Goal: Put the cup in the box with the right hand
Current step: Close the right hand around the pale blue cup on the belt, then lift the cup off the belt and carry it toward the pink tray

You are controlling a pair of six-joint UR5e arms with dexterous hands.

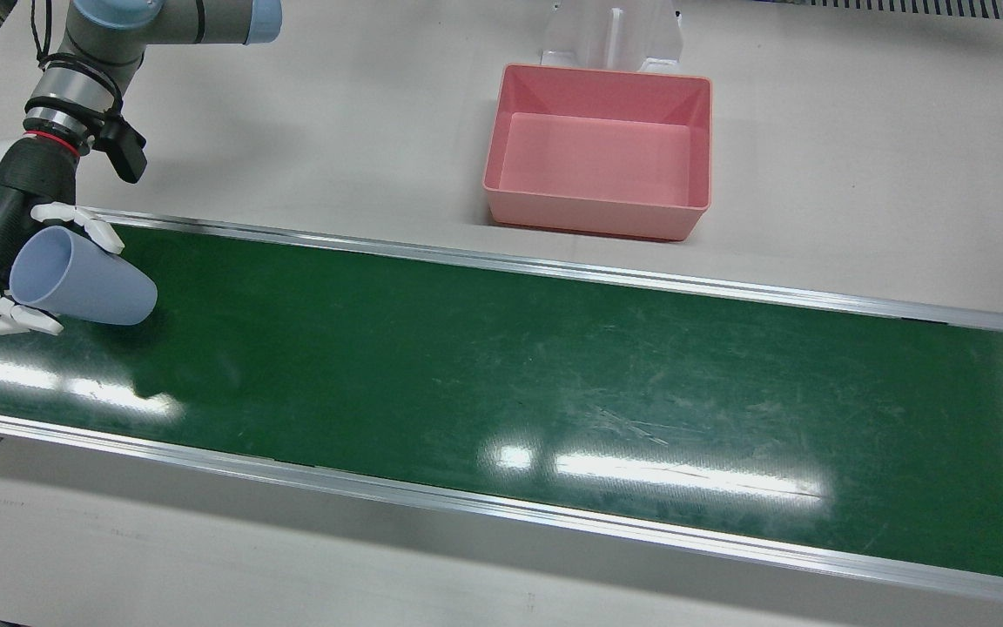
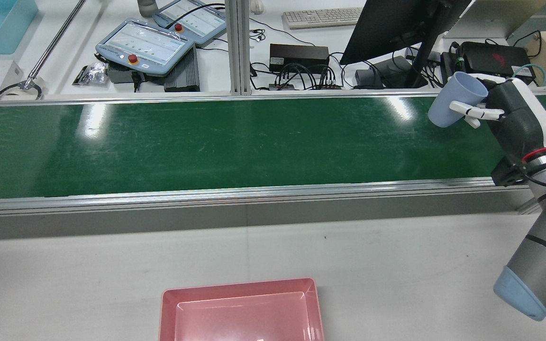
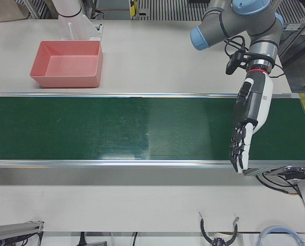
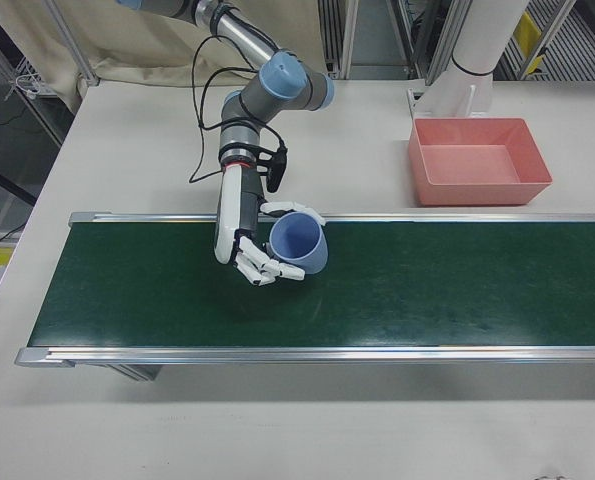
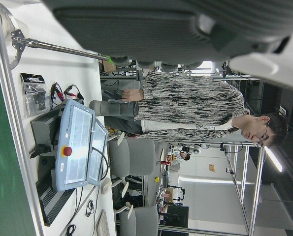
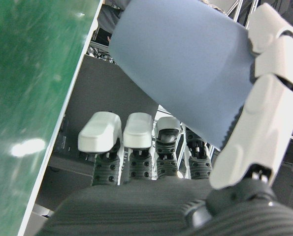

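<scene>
The right hand (image 4: 252,250) has its fingers (image 1: 5,309) wrapped round the pale blue cup (image 1: 84,279), which is lifted clear of the green belt (image 1: 501,374) and tipped on its side, mouth towards the palm. So the pick looks done; what is left is the carry and the drop. In the front view the pink box (image 1: 599,150) sits empty between two and three o'clock from the cup, well apart from it, on the pale table (image 1: 858,174) past the belt's far rail. The left hand (image 3: 243,138) hangs over the other end of the belt, fingers straight and apart, holding nothing.

The belt is scuffed and throws back glare from the lights overhead. Beyond it, on the operators' side, lie control tablets (image 2: 145,45), a keyboard (image 2: 323,18), a monitor (image 2: 396,28) and tangled cables; a person (image 5: 190,105) stands there.
</scene>
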